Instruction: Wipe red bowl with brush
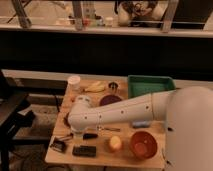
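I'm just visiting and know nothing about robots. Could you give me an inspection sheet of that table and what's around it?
Surface: wooden table, crowded.
Job's things: red bowl upright at front right; brush lying at front left, apart from the bowl.
Clutter: purple bowl, green tray, banana, white cup, yellow fruit, black slab, metal utensil.
Grippers: gripper low over the front left, beside the brush.
Cables: nothing seen.
Surroundings: dark counter behind the table.
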Tool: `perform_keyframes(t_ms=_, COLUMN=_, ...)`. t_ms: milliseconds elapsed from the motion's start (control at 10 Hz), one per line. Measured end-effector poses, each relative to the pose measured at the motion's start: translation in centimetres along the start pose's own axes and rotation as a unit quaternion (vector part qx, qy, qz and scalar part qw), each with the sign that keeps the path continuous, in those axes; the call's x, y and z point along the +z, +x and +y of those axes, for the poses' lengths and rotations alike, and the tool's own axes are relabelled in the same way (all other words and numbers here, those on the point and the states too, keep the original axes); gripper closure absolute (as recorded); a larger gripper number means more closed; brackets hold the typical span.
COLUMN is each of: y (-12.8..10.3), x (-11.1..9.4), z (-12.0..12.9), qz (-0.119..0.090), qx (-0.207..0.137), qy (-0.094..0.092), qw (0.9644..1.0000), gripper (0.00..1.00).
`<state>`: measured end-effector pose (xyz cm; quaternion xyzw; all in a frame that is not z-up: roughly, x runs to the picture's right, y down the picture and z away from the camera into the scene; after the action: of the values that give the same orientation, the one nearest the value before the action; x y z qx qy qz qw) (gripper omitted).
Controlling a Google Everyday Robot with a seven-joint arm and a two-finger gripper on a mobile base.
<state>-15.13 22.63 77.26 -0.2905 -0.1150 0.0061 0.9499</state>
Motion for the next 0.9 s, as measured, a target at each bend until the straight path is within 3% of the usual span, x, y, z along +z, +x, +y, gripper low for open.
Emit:
perform_keyframes(t_ms=300, y=0.2, x=0.5, z=-0.7, qz=-0.006, qx=-0.007, qy=0.006, qw=0.9999, gripper=0.2)
perform_keyframes(t_ms=900, y=3.2, x=2.0, z=-1.9, qz=-0.006, qx=0.014, qy=0.007, qw=0.9999, gripper=0.2)
